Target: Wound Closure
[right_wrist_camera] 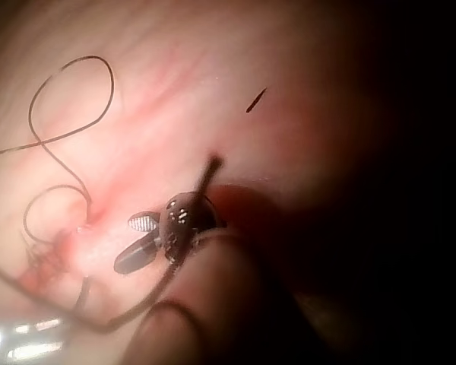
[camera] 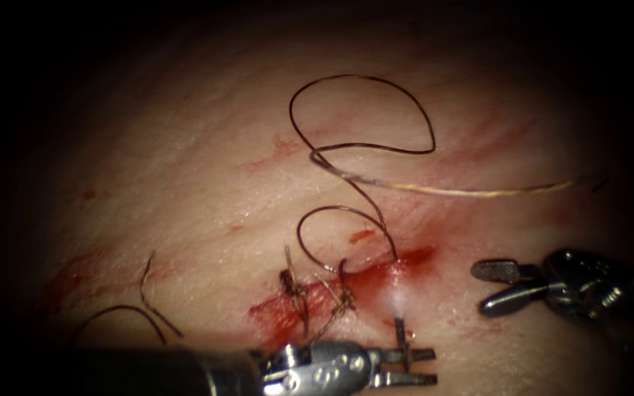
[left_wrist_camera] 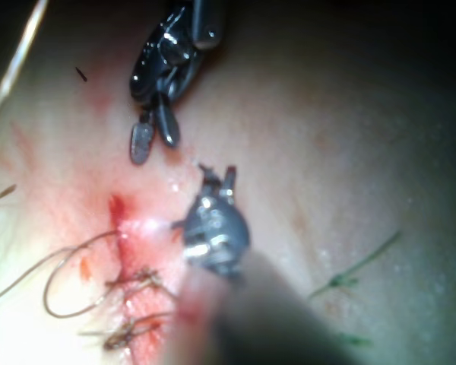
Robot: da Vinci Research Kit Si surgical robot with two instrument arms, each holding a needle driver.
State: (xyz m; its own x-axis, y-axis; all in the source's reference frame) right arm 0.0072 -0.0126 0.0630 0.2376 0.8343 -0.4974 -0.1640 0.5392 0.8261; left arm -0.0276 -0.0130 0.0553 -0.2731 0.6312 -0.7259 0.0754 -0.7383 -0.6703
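My left tool (camera: pixel 403 364) at the frame's bottom is clamped on the needle (camera: pixel 401 331), its other end buried in the tissue (camera: pixel 207 169) right of the cut (camera: pixel 346 290). Right tool (camera: pixel 494 287) sits open, empty. I'd follow the curve, no yanking.

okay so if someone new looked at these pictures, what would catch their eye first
The dark thread looping across the pale tissue above the red cut, which already carries stitches. Below the cut, the left tool grips the needle; the right tool sits open and empty to the cut's right.
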